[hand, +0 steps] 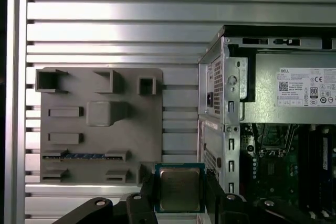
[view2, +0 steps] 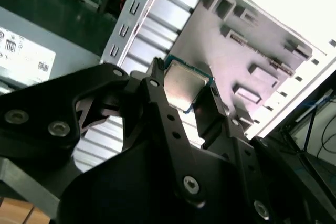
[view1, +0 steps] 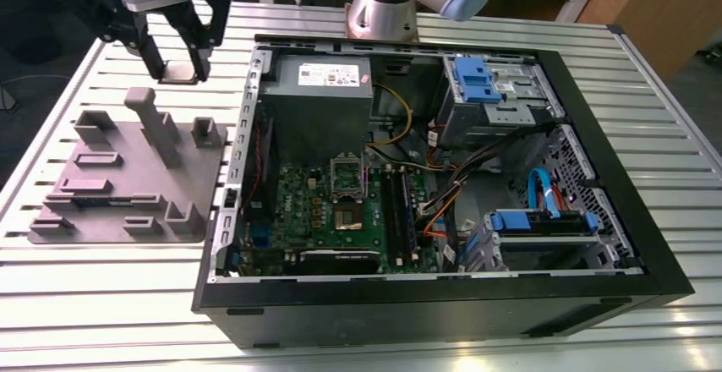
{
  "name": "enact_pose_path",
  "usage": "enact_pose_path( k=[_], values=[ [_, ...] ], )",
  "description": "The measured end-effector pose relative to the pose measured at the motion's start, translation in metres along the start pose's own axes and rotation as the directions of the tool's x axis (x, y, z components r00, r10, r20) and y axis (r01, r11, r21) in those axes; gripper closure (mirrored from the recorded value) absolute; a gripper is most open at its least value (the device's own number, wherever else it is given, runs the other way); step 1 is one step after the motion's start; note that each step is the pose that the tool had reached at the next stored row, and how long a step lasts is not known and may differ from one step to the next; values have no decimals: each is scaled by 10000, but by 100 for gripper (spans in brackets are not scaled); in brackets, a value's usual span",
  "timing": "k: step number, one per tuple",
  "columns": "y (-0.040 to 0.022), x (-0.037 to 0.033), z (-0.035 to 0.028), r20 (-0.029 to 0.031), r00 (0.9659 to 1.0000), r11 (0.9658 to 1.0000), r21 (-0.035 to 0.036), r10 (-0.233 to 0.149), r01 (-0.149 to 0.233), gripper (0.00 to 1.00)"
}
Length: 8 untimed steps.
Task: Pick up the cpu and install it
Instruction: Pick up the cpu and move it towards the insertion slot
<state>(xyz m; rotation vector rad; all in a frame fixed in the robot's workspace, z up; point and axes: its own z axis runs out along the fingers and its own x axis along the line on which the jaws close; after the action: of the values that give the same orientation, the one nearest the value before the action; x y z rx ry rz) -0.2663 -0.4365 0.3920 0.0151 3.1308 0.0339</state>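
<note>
The jaws holding the cpu (view1: 178, 72) hang over bare surface (view1: 232, 76) between the grey plate's upright blocks (view1: 155, 127) and the case wall (view1: 250, 127). Inside the open case, power supply (view1: 316, 106) and cables (view1: 451, 190) flank the motherboard (view1: 338, 211).

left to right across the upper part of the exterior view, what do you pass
gripper shut on the cpu → grey power supply box → blue-topped drive bay
</note>
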Motion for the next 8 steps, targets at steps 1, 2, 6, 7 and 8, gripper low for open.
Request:
enact_pose_path(
  k=[1,2,6,7,8],
  values=[
    [-22,-2,3,0,10000,10000,0,1,-1,53],
    [-45,-4,6,0,10000,10000,0,3,-3,53],
    [-78,-67,13,0,10000,10000,0,7,-7,53],
    [-78,-101,14,0,10000,10000,0,7,-7,53],
    [-77,-141,15,0,10000,10000,0,6,-6,53]
  ],
)
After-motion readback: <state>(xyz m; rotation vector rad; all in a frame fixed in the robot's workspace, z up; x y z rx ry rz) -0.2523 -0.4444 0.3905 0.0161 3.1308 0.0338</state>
